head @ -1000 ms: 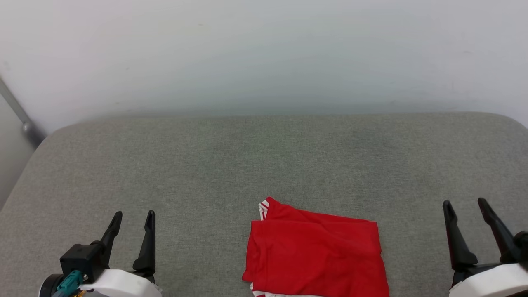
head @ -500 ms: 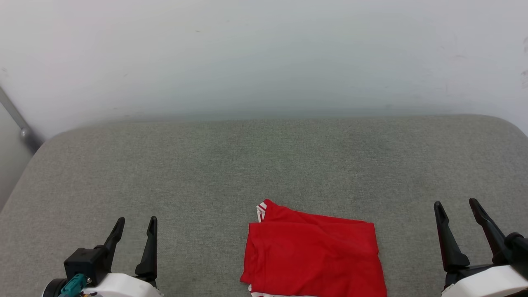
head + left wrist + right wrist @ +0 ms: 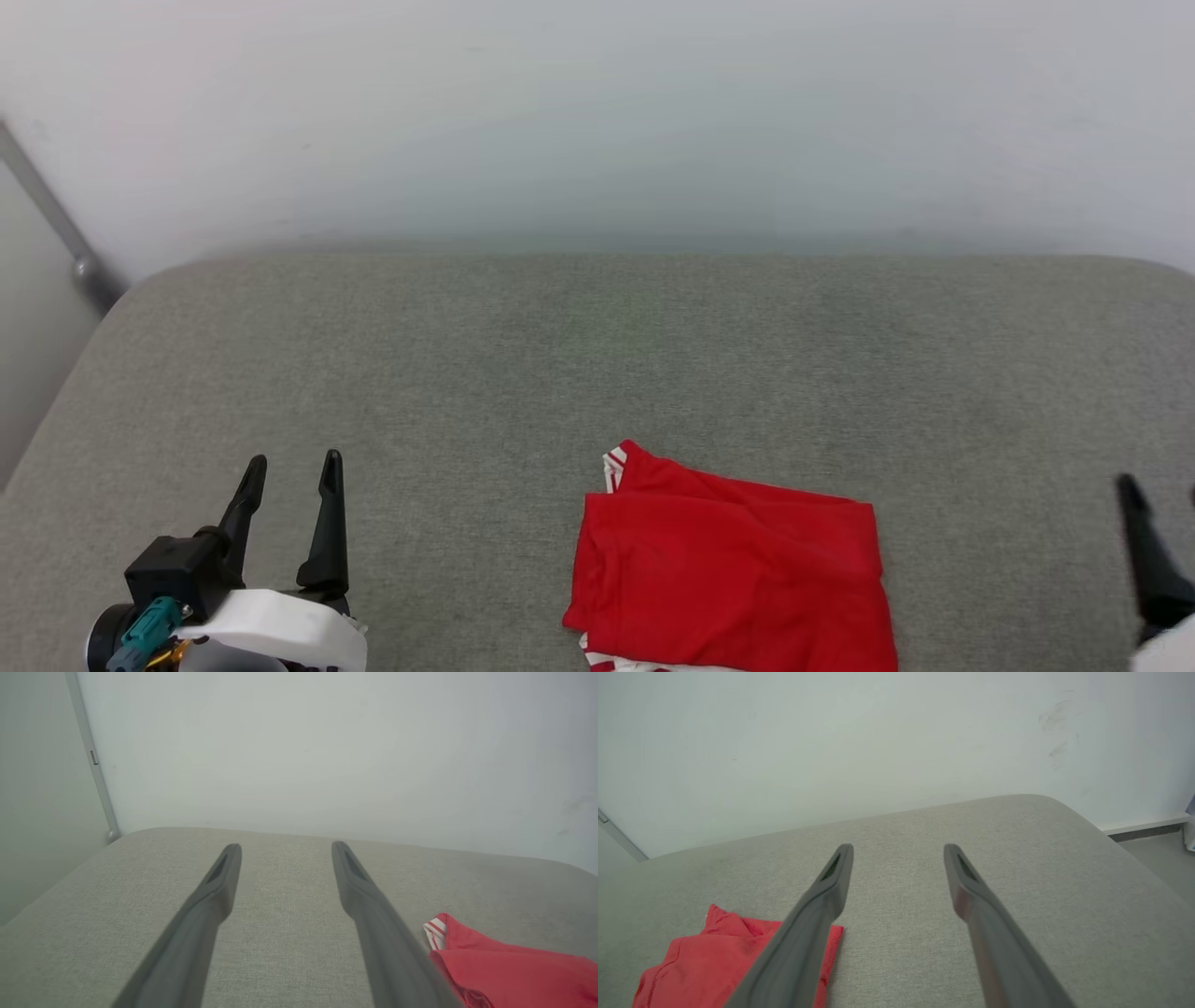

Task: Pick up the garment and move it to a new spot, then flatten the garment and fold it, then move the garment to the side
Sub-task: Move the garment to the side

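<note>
The garment [image 3: 733,579] lies folded into a red rectangle at the front middle of the grey cushioned surface [image 3: 597,364], with a bit of red-white striped trim at its far left corner. Its lettering is hidden. My left gripper [image 3: 291,463] hovers open at the lower left, well left of the garment, nothing between its fingers. The left wrist view has the garment [image 3: 509,966] at the lower right, beside my left gripper [image 3: 286,847]. At the right edge of the head view one finger [image 3: 1146,551] of my right gripper shows. My right gripper [image 3: 899,848] stands open and empty, the garment [image 3: 724,956] at its lower left.
A pale wall [image 3: 597,121] rises directly behind the surface. A grey pole [image 3: 56,224] leans at the far left corner. The surface's rounded right end [image 3: 1087,826] drops to a floor with a baseboard [image 3: 1143,828] in the right wrist view.
The head camera has shifted, so the garment sits slightly further right and up. My right gripper has moved to the right edge of the head view. The garment lies as before.
</note>
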Tool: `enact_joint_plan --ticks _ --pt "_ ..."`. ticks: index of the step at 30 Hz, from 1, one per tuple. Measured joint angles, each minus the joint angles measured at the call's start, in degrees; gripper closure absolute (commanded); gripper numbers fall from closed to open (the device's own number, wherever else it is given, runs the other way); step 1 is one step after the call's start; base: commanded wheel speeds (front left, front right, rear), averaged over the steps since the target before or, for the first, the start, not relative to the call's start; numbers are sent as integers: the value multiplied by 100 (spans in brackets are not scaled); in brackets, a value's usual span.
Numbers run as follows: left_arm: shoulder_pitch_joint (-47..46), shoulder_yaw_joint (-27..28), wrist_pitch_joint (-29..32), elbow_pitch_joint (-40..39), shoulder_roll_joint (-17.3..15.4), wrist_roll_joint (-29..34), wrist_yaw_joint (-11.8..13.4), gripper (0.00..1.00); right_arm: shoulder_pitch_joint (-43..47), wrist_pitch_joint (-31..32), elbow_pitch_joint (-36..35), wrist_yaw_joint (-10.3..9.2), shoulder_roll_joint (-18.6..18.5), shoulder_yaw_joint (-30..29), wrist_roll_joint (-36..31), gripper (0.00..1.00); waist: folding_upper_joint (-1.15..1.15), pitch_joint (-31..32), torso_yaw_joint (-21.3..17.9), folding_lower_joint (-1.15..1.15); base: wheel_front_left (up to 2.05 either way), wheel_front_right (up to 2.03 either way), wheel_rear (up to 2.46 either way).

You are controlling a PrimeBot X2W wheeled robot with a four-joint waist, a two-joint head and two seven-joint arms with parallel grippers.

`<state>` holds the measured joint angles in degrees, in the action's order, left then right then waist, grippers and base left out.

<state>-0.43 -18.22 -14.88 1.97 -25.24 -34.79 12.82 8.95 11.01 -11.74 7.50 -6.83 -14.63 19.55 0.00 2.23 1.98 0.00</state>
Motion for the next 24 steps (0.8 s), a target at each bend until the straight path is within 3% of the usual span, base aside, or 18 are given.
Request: enact_joint_plan --ticks 7,10,17,24 --pt "-14 302 -3 -33 213 213 -112 0 -211 1819 894 0 -552 -1074 1296 0 0 -136 244 0 0 0 0" --pt "-24 416 -10 -56 318 344 -182 0 -339 2744 1360 0 -581 -1444 1669 0 0 -224 346 0 0 0 0" --pt "-115 659 -11 -57 586 558 -390 0 -970 4898 2204 0 155 -2167 2175 0 0 -484 611 0 0 0 0" --pt "-243 818 -11 32 787 710 -636 0 -1674 5527 2805 0 365 -2107 2851 0 0 -772 794 0 0 0 0"
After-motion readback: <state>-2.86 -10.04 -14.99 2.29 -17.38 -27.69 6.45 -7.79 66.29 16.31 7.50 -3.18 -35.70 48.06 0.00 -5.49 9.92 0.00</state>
